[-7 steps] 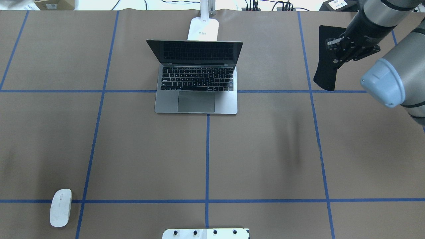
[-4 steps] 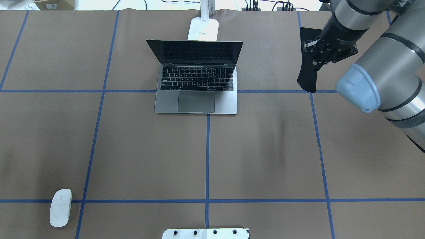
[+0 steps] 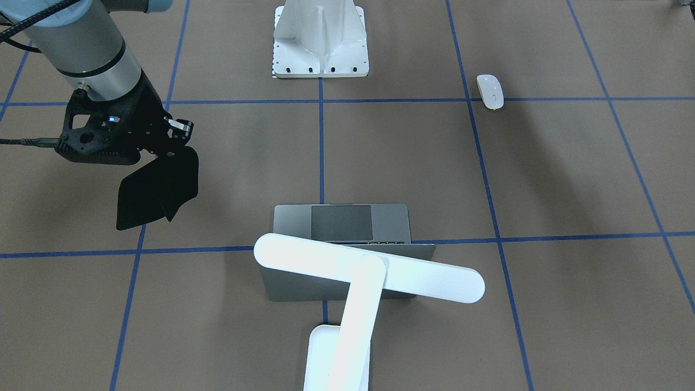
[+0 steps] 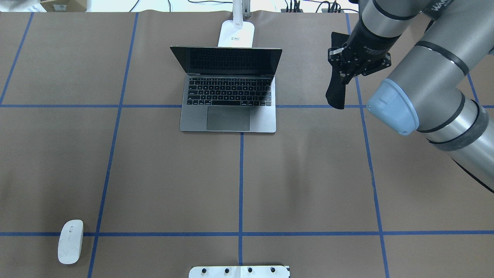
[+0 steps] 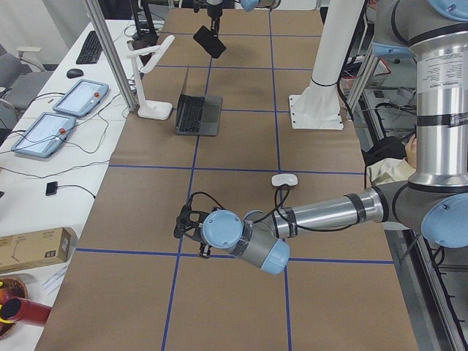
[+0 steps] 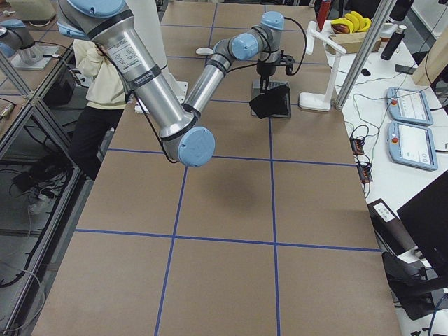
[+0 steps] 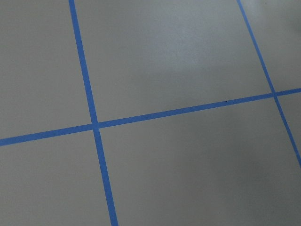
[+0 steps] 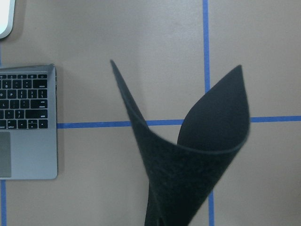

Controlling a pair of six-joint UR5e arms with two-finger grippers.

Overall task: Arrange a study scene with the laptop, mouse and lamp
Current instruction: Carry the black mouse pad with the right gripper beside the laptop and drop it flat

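The open grey laptop (image 4: pixel 227 116) sits at the table's far middle, with its screen up. The white lamp (image 3: pixel 369 269) stands just behind it, its base (image 4: pixel 236 34) on the table and its bar head over the lid. The white mouse (image 4: pixel 70 241) lies at the near left corner. My right gripper (image 4: pixel 341 67) is shut on a thin black mat (image 4: pixel 335 94), which hangs curled above the table, right of the laptop (image 8: pixel 28 141). My left gripper (image 5: pixel 186 223) shows only in the exterior left view, low over the bare table, and I cannot tell whether it is open or shut.
A white bolted pedestal (image 3: pixel 320 38) stands at the robot's side of the table. Blue tape lines (image 7: pixel 94 125) divide the brown table top. Tablets, cables and boxes lie on a side desk (image 5: pixel 66 110) beyond the lamp.
My right gripper has carried the black mat leftwards, closer to the laptop's right side. The laptop, lamp and mouse have not moved.
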